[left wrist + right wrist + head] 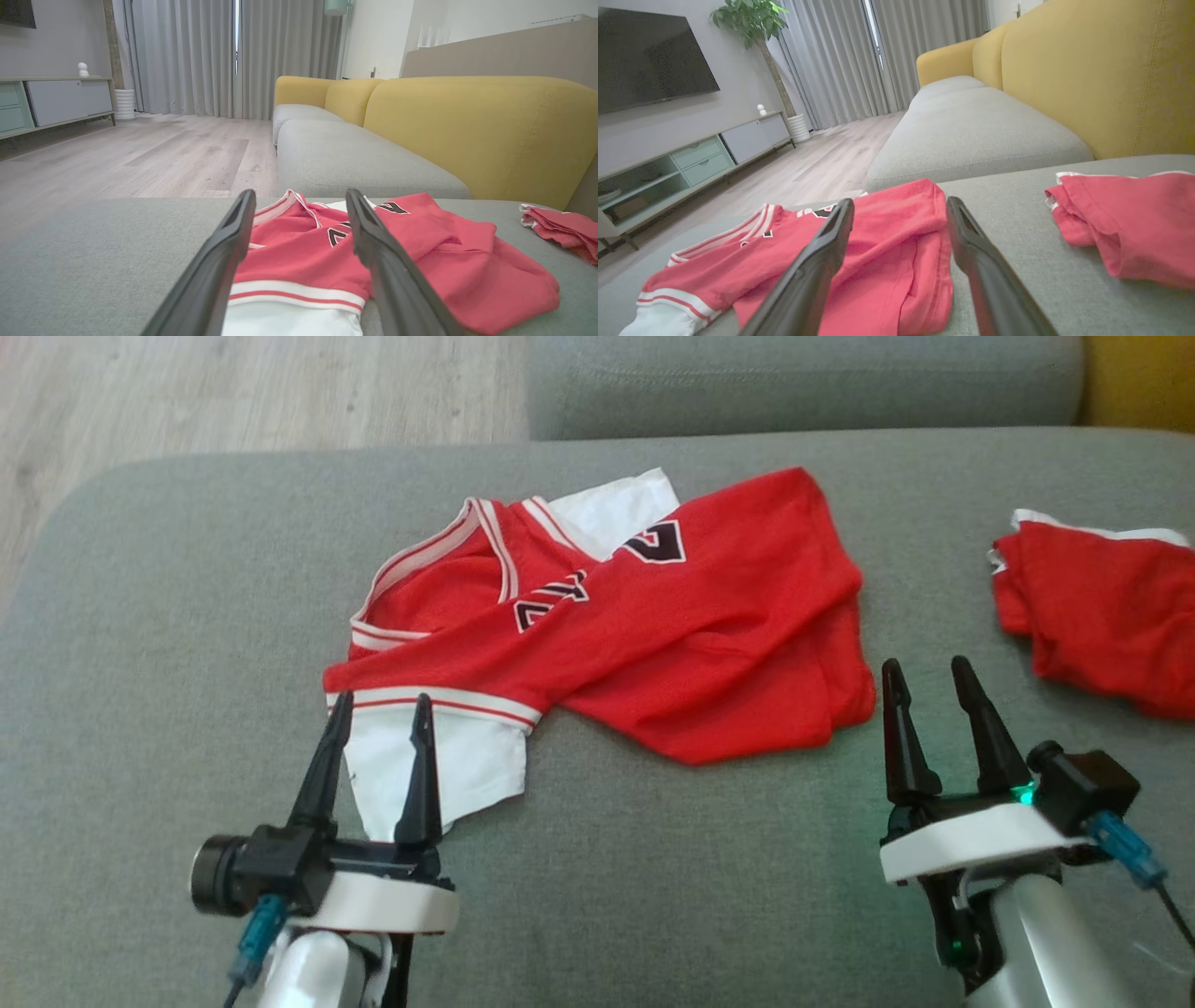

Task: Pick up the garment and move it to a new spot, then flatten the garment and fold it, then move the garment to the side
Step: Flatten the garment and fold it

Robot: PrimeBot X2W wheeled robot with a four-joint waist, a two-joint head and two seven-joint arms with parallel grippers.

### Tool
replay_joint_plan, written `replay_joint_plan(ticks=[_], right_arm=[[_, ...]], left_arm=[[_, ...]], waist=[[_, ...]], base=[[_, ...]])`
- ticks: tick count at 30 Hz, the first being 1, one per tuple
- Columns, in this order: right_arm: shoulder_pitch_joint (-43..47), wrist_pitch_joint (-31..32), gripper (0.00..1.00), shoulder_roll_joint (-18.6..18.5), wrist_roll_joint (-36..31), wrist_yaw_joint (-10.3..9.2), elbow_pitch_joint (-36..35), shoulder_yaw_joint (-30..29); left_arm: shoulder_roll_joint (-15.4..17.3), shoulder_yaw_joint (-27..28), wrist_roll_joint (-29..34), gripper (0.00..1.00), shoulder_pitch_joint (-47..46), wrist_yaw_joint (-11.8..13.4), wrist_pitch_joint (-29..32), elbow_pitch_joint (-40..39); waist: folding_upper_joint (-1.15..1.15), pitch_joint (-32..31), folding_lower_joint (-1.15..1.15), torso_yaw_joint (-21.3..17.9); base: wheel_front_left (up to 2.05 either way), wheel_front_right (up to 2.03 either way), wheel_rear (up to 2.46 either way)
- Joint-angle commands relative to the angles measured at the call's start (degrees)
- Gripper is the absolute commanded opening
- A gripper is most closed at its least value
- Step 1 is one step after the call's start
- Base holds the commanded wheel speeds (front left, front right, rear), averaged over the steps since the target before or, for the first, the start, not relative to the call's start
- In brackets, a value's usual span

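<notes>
While the crumpled red jersey (653, 644) lay mid-cushion on the grey sofa (653, 877), our left gripper (383, 700) hovered over its white end and our right gripper (926, 663) just beside its hem, both spread wide and empty; we judged pinching two separated edges best, avoiding bunched layers.

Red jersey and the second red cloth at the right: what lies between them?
Bare grey cushion, as the head view shows; the open right pincer points into the near end of that gap.

Left gripper (378, 707) and right gripper (924, 672) both spread, fingers forward
</notes>
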Motion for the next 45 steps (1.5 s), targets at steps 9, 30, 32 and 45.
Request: replay_joint_plan(ticks=[9,30,32,45], right_arm=[[-10.9,4.3,1.00,0.0,-0.9,-0.05,7.2,3.0],[-22.5,9.1,1.00,0.0,4.4,-0.05,29.8,3.9],[-22.8,9.2,1.00,0.0,5.0,-0.05,30.6,4.8],[-24.6,9.4,0.00,-0.1,6.2,-0.05,34.2,8.0]], left_arm=[[-0.3,0.9,0.9,1.00,-5.0,-1.0,-0.4,-1.2],[-0.6,-0.4,0.6,1.00,-7.0,-1.5,-0.4,-0.6],[-0.6,-0.5,0.5,1.00,-7.1,-1.5,-0.4,-0.5],[-0.6,-0.9,0.0,1.00,-7.2,-1.2,-0.4,-0.4]], waist=[[0.00,4.1,0.00,3.2],[0.00,7.2,0.00,4.8],[0.00,7.2,0.00,4.7],[0.00,7.2,0.00,4.7]], base=[[0.00,0.00,0.00],[0.00,0.00,0.00],[0.00,0.00,0.00],[0.00,0.00,0.00]])
